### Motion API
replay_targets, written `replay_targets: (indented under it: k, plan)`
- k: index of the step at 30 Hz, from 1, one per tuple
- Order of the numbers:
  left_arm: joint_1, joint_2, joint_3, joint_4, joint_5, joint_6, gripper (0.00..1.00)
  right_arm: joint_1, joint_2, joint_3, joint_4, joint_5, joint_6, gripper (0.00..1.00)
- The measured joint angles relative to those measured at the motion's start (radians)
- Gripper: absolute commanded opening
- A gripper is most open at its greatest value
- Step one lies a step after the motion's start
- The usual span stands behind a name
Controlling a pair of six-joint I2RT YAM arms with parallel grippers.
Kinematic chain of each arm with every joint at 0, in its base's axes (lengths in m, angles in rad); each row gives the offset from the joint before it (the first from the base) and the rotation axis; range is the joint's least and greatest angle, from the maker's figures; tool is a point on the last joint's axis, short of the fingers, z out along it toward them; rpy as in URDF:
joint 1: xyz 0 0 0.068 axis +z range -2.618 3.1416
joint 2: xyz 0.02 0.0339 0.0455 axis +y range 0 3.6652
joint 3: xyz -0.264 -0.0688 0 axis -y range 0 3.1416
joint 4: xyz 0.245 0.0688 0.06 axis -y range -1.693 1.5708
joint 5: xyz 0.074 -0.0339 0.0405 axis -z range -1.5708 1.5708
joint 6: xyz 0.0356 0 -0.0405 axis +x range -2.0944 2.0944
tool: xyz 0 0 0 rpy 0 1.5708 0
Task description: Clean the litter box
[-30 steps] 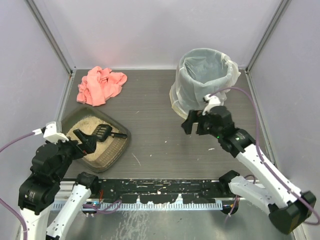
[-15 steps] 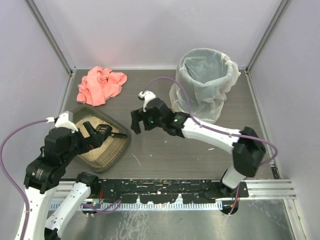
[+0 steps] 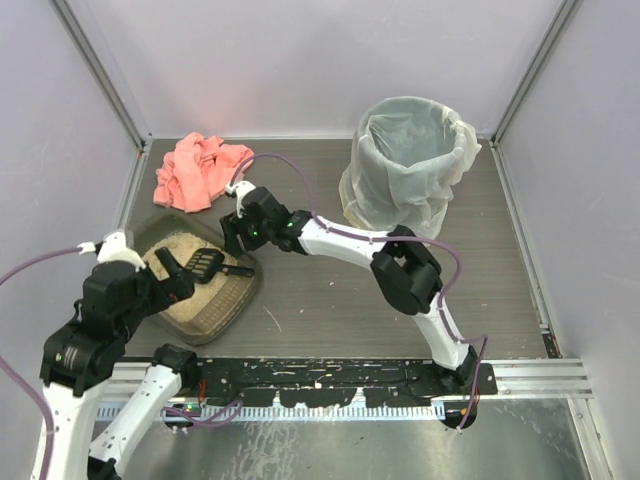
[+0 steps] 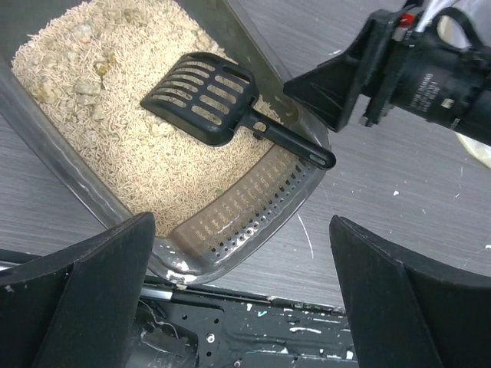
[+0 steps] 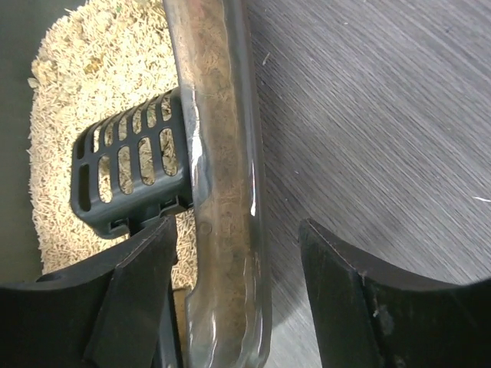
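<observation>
At litter box (image 5: pixel 222 153) rim: R gripper (image 5: pixel 236 225) astride, jaws apart; scoop (image 5: pixel 126 176) inside.

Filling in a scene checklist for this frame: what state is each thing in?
litter box: flat, litter inside.
scoop: lying on the litter, handle over the rim.
bin: upright, lined, top open.
cloth: crumpled in a heap.
left gripper: open, above the litter box.
right gripper: open, jaws astride the litter box rim.

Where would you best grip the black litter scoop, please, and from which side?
Grip the scoop by its handle, from above at the right rim of the litter box. The slotted head lies flat in the litter, while the slim handle rests raised across the rim, leaving finger room.
</observation>
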Motion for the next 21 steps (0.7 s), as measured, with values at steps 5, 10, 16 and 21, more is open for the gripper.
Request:
replay_targets:
  k: [5,10,16,21]
  plan:
    - [0.0,-0.127,-0.029,-0.001,-0.027,-0.007,0.98,0.0,0.081,0.064,-0.021,-0.019,-0.007,0.64]
    - [0.0,-0.15,-0.036,0.0,-0.035,-0.01,0.98,0.0,0.112,0.082,-0.028,-0.039,-0.007,0.56]
    - [0.005,-0.146,-0.042,0.0,-0.039,-0.022,0.98,0.005,0.116,0.092,-0.032,-0.024,-0.009,0.38]
    - [0.016,-0.146,-0.045,0.0,-0.042,-0.024,0.98,0.019,0.109,0.069,-0.01,0.048,-0.014,0.27]
